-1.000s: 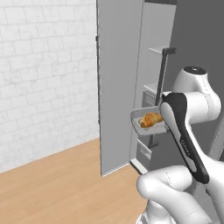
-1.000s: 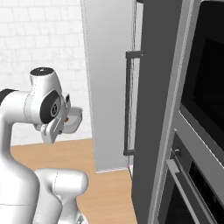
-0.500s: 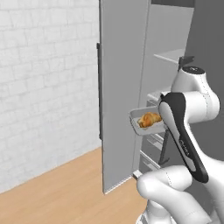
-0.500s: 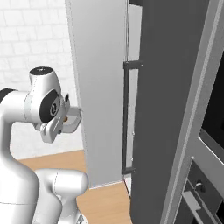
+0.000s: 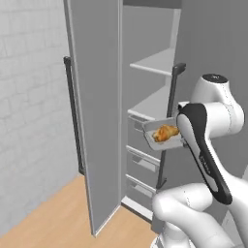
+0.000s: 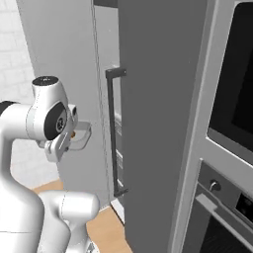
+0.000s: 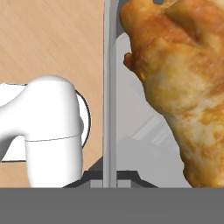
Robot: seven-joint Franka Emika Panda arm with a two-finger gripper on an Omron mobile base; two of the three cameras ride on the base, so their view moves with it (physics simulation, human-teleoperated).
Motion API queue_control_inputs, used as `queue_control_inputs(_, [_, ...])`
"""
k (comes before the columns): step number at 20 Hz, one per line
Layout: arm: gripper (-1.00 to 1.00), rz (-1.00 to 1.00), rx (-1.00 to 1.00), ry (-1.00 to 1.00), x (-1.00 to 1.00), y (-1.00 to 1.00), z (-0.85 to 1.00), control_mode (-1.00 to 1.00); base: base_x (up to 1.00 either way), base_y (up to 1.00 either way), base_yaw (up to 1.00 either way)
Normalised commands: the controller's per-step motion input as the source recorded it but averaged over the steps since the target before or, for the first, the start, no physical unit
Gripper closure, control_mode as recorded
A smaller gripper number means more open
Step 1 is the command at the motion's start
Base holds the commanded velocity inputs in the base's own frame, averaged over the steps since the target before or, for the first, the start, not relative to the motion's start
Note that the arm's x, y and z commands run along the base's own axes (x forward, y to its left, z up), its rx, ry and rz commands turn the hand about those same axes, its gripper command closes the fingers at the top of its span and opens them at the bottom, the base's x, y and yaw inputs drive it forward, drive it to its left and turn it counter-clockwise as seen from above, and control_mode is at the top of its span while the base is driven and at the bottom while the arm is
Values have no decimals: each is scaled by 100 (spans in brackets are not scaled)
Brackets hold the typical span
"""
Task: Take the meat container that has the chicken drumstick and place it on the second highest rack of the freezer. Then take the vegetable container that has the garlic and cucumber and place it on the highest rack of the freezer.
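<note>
**Inspector:** Gripper [image 7: 109, 181] first: you have its jaws pinched together on the near wall of the meat container [image 5: 163, 132], so the tray hangs out in front of the hand, level and carried by that one edge. The hand view confirms it; the thin grey rim runs straight up from between the tips.

**Operator:** And the load?

**Inspector:** Your chicken drumstick [image 5: 165, 132] lies inside the tray, close beside the gripped wall. Holding the tray flat is what keeps it from sliding out, in my judgement.

**Operator:** Where does that put me against the target?

**Inspector:** You are carrying the tray in the air, in front of the open freezer [image 5: 145, 34], roughly level with the lower shelf [image 5: 152, 105], which I take to be the second highest rack. The highest rack [image 5: 157, 60] sits above it, the drawers [image 5: 140, 162] below. The door [image 5: 94, 111] stands swung wide to the left, leaving your approach free.

**Operator:** Risk?

**Inspector:** The black handle bar [image 5: 169, 121] of the neighbouring door is just beside the tray; mind it as you reach in.
</note>
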Motion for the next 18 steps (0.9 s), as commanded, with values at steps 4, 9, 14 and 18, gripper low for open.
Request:
queue_control_inputs(4, [100,0,0,0,0,0,0,100,53,51,-43])
queue_control_inputs(9, [100,0,0,0,0,0,0,100,53,43,-43])
queue_control_inputs(14, [100,0,0,0,0,0,0,100,44,35,-43])
queue_control_inputs(18, [100,0,0,0,0,0,0,100,35,28,-42])
